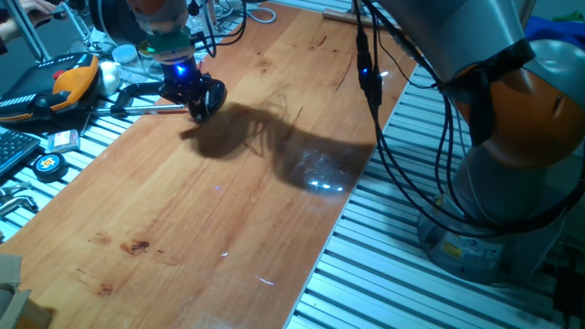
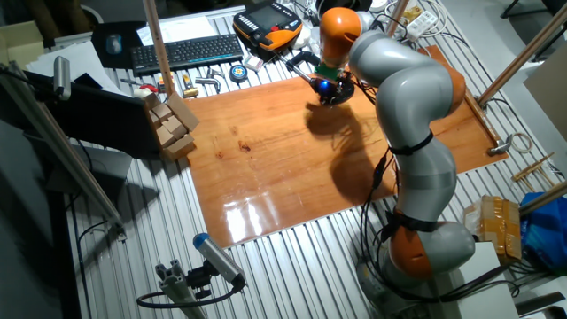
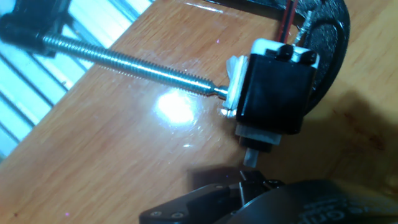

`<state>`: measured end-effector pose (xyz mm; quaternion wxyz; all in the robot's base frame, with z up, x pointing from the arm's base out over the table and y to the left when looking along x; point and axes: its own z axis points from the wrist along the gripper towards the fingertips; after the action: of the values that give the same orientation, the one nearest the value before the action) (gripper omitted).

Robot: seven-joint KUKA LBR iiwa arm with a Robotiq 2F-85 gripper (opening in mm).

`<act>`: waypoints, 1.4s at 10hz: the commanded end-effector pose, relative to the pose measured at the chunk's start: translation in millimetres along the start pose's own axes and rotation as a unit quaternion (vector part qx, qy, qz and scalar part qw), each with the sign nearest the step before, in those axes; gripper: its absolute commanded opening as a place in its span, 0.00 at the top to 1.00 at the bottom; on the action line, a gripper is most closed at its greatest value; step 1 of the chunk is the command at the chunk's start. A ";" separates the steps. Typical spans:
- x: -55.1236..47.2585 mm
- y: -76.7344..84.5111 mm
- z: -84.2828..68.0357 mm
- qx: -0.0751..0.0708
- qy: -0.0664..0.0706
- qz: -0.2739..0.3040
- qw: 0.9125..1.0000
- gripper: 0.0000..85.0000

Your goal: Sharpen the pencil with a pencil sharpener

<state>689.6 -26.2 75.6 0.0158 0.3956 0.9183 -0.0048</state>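
Observation:
The pencil sharpener (image 3: 273, 93) fills the hand view: a black blocky body with a white end, a small grey stub (image 3: 252, 155) below it and a curved black clamp arm (image 3: 333, 37) behind. A threaded steel screw (image 3: 124, 59) runs into it from the upper left. One black finger (image 3: 211, 194) of my gripper lies just under the stub. In the fixed views my gripper (image 1: 199, 100) (image 2: 330, 90) hangs low over the table's edge, right at the sharpener. I cannot tell whether it is open or shut. The pencil does not show clearly.
An orange-and-black tool (image 1: 73, 78) (image 2: 270, 25), a tape measure (image 1: 47, 164) and small clutter lie beside the wooden table (image 1: 228, 219). A keyboard (image 2: 182, 50) and cardboard blocks (image 2: 173, 128) stand off the board. Black cables (image 1: 384, 137) hang along the arm.

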 end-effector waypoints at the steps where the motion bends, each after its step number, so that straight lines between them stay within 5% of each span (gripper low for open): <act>1: 0.1 0.2 -0.2 -0.002 -0.001 0.002 1.000 1.00; 5: -1.6 0.6 7.3 -0.009 -0.003 0.005 1.000 1.00; 8: -1.7 1.9 8.7 0.005 -0.007 0.001 1.000 1.00; 11: -1.8 2.0 9.7 0.001 0.004 0.001 1.000 1.00; 13: -0.9 2.1 9.5 -0.008 -0.005 0.009 1.000 0.60; 14: -0.6 2.0 9.4 -0.010 -0.007 0.009 1.000 0.60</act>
<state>691.7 -25.5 66.5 0.0262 0.4040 0.9144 0.0007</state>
